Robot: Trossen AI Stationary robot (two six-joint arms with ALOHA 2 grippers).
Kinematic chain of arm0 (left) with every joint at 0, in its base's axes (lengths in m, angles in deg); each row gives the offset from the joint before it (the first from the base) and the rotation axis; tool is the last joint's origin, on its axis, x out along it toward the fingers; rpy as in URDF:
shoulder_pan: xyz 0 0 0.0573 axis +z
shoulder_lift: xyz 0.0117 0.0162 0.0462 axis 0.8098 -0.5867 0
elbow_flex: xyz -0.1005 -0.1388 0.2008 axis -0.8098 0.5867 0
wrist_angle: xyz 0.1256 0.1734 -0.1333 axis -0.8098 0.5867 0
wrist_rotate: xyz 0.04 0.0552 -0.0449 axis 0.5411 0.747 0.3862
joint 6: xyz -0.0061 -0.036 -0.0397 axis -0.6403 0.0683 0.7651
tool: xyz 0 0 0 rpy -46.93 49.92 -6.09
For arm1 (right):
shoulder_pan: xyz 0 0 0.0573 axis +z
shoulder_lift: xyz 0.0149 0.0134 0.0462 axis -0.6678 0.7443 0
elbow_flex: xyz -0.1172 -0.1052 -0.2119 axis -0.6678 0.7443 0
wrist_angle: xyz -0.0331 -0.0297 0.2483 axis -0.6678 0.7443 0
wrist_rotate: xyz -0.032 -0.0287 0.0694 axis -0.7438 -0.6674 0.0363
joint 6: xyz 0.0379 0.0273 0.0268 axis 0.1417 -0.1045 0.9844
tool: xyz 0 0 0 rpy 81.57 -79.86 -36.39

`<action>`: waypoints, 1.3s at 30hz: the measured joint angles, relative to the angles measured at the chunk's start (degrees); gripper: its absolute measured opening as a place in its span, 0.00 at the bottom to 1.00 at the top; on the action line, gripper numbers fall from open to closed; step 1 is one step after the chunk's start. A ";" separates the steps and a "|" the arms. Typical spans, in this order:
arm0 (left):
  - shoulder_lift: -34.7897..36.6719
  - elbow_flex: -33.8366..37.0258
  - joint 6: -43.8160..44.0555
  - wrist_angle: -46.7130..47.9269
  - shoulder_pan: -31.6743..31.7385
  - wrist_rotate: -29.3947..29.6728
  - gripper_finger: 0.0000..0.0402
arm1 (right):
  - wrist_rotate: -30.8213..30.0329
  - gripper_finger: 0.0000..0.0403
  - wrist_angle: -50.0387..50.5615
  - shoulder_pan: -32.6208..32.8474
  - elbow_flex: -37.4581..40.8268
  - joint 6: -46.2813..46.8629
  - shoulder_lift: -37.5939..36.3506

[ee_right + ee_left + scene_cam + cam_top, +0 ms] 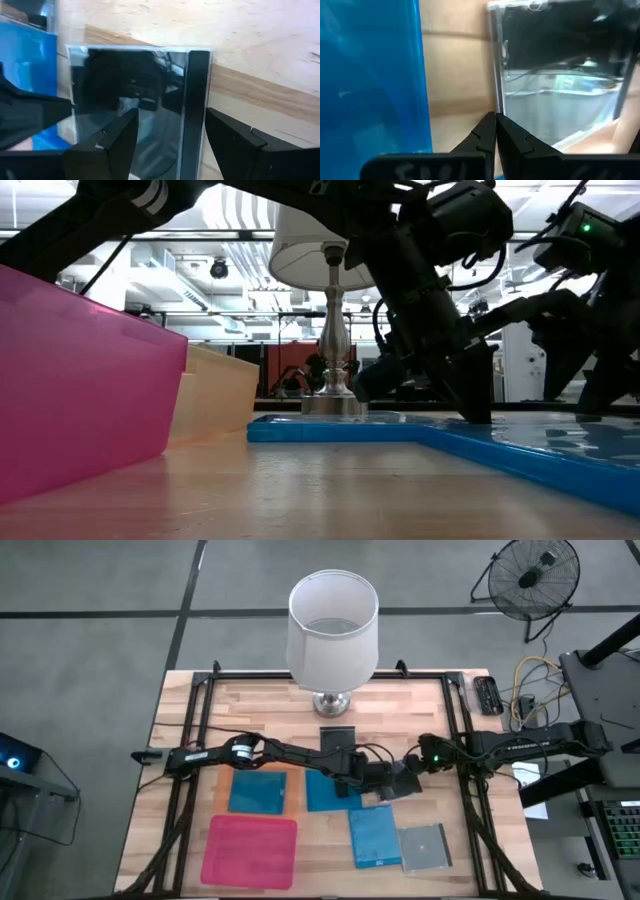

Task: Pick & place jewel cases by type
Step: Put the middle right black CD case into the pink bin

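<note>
While right gripper (pixel 170 135) straddles the dark jewel case (pixel 135 95) in the table middle, fingers wide and empty, left gripper (pixel 495 132), pinched closed on nothing, crowds it; collision risk.

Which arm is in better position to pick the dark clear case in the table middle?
Probably the right: the right gripper is open, fingers astride the dark clear case. The left gripper is shut beside it.

Three blue cases (pixel 258 792) showing, three dark or clear cases (pixel 425 846), one pink tray (pixel 249 851), one lamp (pixel 332 635).
</note>
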 joint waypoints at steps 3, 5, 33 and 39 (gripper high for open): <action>0.00 0.00 -0.01 0.11 -0.11 -0.30 0.00 | -0.72 0.54 -0.04 -0.02 -1.62 -1.21 0.01; 0.00 0.02 -0.01 0.13 -0.13 -0.60 0.00 | -1.19 0.54 0.04 -0.04 -2.62 -1.53 0.01; -0.02 0.02 -0.32 0.61 -0.08 -0.13 0.00 | 2.28 0.54 6.82 1.97 -10.74 -2.27 -0.12; -0.02 0.02 -0.30 0.61 -0.04 -0.11 0.00 | 2.69 0.54 8.20 2.21 -12.85 -3.01 -0.12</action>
